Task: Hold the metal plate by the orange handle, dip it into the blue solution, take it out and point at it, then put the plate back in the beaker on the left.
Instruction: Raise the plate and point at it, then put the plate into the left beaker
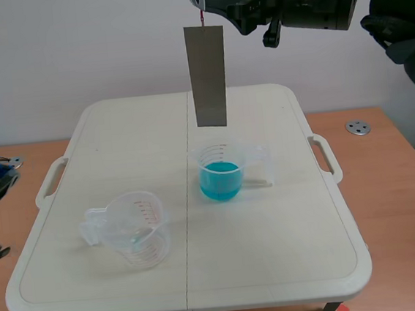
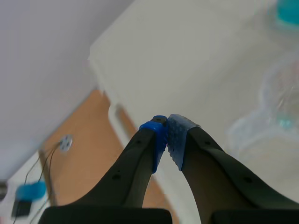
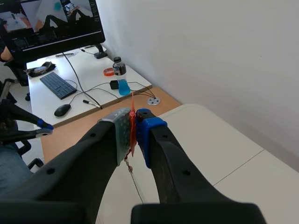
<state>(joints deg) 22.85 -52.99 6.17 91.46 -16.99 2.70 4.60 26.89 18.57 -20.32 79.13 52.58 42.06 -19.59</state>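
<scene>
A plate [image 1: 207, 78] hangs upper centre, above a filled beaker [image 1: 220, 170] mid-frame; an empty beaker [image 1: 130, 229] stands lower left on the table [image 1: 290, 250].

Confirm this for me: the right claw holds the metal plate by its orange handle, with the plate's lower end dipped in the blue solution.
Not dipped. The right claw holds the metal plate by its orange handle, but the plate hangs in the air above the blue solution, its lower end clear of it. The scene view shows this.
</scene>
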